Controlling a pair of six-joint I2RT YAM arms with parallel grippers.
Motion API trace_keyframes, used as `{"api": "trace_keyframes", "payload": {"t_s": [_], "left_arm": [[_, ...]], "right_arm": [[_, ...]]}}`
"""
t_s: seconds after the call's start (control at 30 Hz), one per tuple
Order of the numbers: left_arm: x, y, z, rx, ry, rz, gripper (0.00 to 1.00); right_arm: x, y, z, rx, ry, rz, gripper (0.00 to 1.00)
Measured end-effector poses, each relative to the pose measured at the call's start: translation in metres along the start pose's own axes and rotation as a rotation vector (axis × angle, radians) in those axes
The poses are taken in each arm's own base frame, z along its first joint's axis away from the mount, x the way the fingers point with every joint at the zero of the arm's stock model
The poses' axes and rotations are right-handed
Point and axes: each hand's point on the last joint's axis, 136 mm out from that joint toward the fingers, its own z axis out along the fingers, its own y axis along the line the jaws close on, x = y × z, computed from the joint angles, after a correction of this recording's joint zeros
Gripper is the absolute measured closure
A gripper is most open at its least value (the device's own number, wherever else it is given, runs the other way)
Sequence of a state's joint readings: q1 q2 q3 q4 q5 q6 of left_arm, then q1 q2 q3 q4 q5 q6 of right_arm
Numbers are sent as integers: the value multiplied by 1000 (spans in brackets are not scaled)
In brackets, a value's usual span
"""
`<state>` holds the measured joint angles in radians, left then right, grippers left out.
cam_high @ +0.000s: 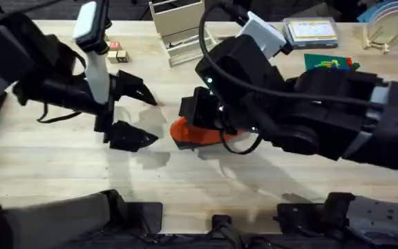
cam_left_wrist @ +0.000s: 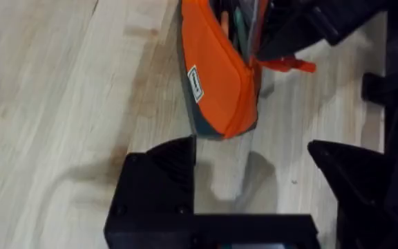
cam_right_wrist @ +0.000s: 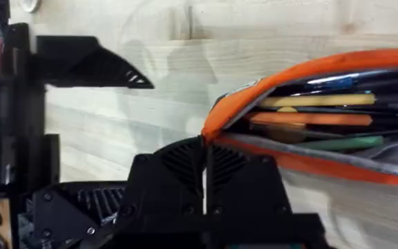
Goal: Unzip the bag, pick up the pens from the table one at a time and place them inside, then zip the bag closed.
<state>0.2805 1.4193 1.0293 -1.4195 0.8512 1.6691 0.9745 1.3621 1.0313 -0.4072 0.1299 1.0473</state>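
The table (cam_high: 61,173) carries everything: light wood, with bare surface between the two arms.

The bag (cam_high: 192,133) lies near the table's middle, mostly covered by the right arm in the overhead view. In the right wrist view the zip is seen open, and the orange pen (cam_right_wrist: 309,119) and the yellowish pen (cam_right_wrist: 316,101) are already inside, lying lengthwise among other darker and green sticks. Loading looks done; judged step in hand is zipping shut.

The right tool (cam_right_wrist: 204,166) is clenched, its fingers pressed together at the bag's open end, right where the orange lip comes to a point. It appears to be pinching the fabric edge or the zip there; which of the two cannot be told. Likely reason for that hold: one end is anchored so the slider can be drawn along without the bag sliding.

The left tool (cam_high: 135,114) is released, jaws wide apart, nothing between them. In the left wrist view the bag's closed end sits just ahead of the gap, near but not touching. An orange pull tab (cam_left_wrist: 289,66) is seen beside the bag's far side, close to the right arm. The left tool seems staged to brace this end.
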Motion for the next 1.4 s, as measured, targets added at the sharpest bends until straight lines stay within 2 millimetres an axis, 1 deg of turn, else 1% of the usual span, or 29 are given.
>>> {"api": "trace_keyframes", "payload": {"t_s": [0.23,0.6,0.77,0.8,0.83,0.87,0.93,1.0,1.03,1.07,1.1,1.4], "left_arm": [[-1,8,20,72,-57,-18,7],[1,12,54,182,-57,8,7],[-1,11,63,207,-62,26,7],[-1,11,64,208,-62,31,20],[-2,11,65,212,-62,31,131],[-2,10,66,213,-62,35,266],[-2,11,66,213,-62,39,589],[-2,10,66,214,-61,39,824],[-2,11,66,213,-62,41,895],[-2,11,66,213,-61,40,943],[-2,11,66,213,-61,40,953],[-2,11,66,213,-60,40,956]], "right_arm": [[0,0,0,0,0,0,971],[-1,0,0,-1,-2,1,972],[-1,0,0,-2,-2,1,971],[-1,0,0,-2,-2,1,971],[-1,0,0,-2,-2,1,971],[-1,1,0,-2,-3,1,971],[-1,0,0,-2,-2,1,971],[-1,0,0,-2,-2,1,971],[-1,0,0,-2,-3,1,972],[-1,0,0,-2,-3,1,972],[-1,1,0,-2,-3,1,972],[-2,-1,0,2,-5,2,971]]}}
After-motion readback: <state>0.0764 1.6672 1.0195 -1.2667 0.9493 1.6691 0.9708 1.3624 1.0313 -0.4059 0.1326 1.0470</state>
